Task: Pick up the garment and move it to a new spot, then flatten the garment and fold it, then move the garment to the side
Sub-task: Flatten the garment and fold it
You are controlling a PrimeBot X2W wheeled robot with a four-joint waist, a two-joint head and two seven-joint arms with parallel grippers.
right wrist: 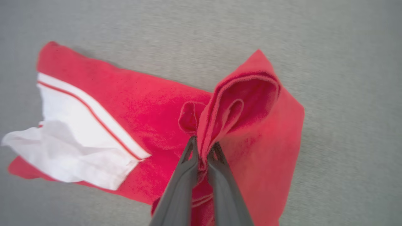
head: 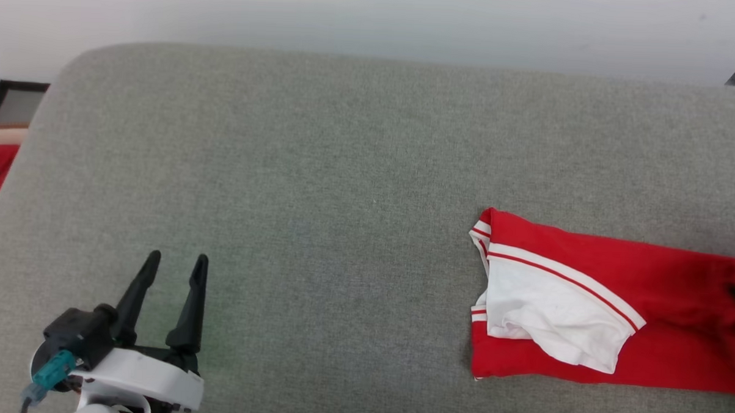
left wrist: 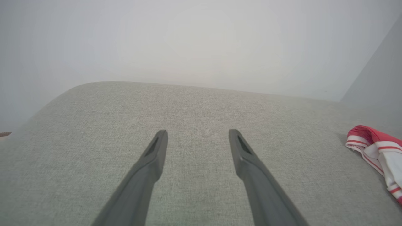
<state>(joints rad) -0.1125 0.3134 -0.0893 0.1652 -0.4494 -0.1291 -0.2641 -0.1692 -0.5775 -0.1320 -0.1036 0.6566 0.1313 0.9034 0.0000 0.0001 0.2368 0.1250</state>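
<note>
You are working on a broad grey woven-fabric cushion, and its bare middle leaves room to lay cloth flat. The red soft-fabric T-shirt with white short sleeves and red-and-white striped trim lies at about 4 o'clock in the head view, already doubled into a long band that runs off the right edge. I judge you are mid-fold or about to shift it aside. Your right gripper has its two dark fingers pinched nearly together on a bunched red end of the shirt. That end is lifted into a peaked loop toward 12 o'clock in the right wrist view, so it can be carried over the rest. A dark smear at 3 o'clock in the head view is probably that gripper, but it is too blurred to be sure. Your left gripper hangs at 7 o'clock, well apart from the shirt, its jaws spread wide and empty over bare cushion, seemingly parked. One white sleeve lies crumpled on top of the red, its striped seam running diagonally.
</note>
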